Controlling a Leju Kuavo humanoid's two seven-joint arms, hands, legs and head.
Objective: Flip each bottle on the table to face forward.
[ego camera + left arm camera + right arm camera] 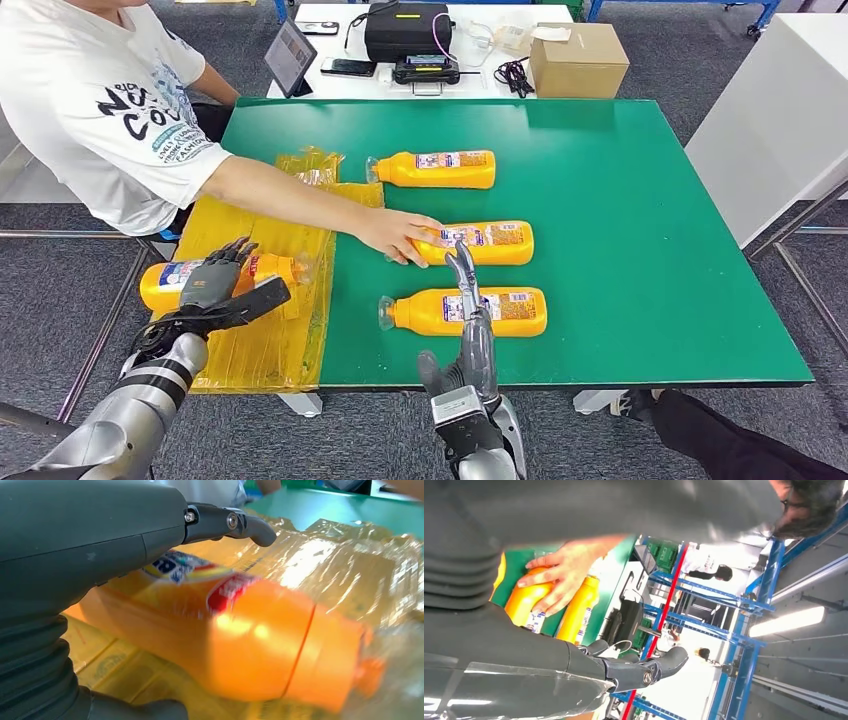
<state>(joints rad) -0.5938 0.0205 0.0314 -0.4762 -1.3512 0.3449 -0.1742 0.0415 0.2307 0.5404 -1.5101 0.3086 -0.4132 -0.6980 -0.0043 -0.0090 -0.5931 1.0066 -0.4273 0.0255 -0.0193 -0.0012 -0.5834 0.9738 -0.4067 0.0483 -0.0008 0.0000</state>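
Left hand point(212, 285) rests open on the orange bottle point(160, 285) at nine o'clock on the counter point(640, 250); right hand point(470, 320) open, idle. Next, likely, roll it label-forward.

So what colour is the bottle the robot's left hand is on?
Orange, with a colourful label. The bottle under the left hand shows best in the left wrist view.
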